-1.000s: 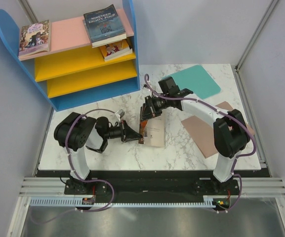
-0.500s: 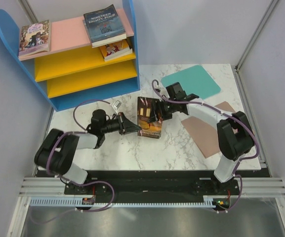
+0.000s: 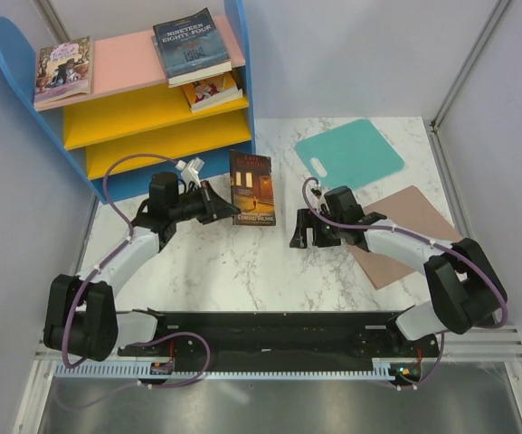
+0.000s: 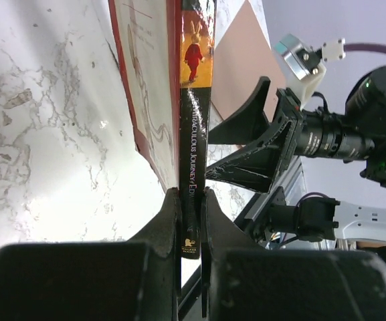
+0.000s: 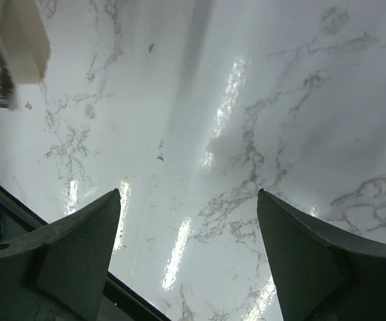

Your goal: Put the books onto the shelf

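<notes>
left fingers point(image 4: 166, 224) are pinching the book point(image 3: 252, 188) by its thin spine alone, right fingers point(image 5: 85, 234) spread empty; it may be swivelling loose or clipping the shelf point(image 3: 125, 117).

top view, upper middle: navy book point(image 3: 188, 43) on the top board of the shelf point(image 3: 125, 59), cover reads "NINETEEN EIGHTY-FOUR" | left wrist view, centre: dark book point(image 4: 194, 147), spine reads "…IRACULOUS JOURNEY … EDW…", ends cut off | other covers: lettering too small to read
</notes>
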Robot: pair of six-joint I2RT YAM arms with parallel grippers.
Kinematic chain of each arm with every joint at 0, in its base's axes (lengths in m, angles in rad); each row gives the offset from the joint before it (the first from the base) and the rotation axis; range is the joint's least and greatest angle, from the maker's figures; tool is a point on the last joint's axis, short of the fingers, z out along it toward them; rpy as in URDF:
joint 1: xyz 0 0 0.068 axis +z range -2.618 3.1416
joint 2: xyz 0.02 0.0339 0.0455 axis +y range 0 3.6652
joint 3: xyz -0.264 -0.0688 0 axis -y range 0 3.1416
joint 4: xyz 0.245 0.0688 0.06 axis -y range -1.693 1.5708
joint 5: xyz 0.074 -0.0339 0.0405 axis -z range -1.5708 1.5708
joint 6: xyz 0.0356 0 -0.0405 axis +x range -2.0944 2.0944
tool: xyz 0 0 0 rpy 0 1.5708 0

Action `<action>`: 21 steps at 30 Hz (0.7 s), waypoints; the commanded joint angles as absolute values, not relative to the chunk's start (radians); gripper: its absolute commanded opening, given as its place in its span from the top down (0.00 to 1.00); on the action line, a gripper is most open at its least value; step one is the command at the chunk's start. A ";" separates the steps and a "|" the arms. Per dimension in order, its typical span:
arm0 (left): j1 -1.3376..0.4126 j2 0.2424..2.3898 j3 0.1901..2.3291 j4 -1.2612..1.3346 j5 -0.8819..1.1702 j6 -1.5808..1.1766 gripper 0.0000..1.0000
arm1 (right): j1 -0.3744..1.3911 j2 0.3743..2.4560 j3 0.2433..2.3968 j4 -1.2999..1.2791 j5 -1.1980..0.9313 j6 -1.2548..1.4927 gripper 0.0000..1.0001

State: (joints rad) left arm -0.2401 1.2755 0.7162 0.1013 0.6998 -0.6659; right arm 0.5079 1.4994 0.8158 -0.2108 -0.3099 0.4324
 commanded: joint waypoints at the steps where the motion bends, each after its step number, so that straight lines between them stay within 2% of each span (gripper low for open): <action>1: -0.201 1.213 0.798 0.035 0.730 -0.591 0.98 | 0.514 1.411 0.704 -0.068 -0.204 0.491 0.06; 2: -0.190 1.209 0.810 0.034 0.745 -0.598 0.98 | 0.514 1.407 0.681 -0.052 -0.198 0.508 0.06; 3: -0.180 1.204 0.811 0.035 0.762 -0.610 0.98 | 0.515 1.404 0.640 -0.035 -0.192 0.514 0.02; 7: -0.115 1.167 0.836 0.020 0.833 -0.629 0.98 | 0.523 1.427 0.565 0.064 -0.193 0.557 0.02; 21: 0.083 1.057 0.911 0.064 1.077 -0.801 0.98 | 0.532 1.588 0.598 0.114 -0.210 0.572 0.02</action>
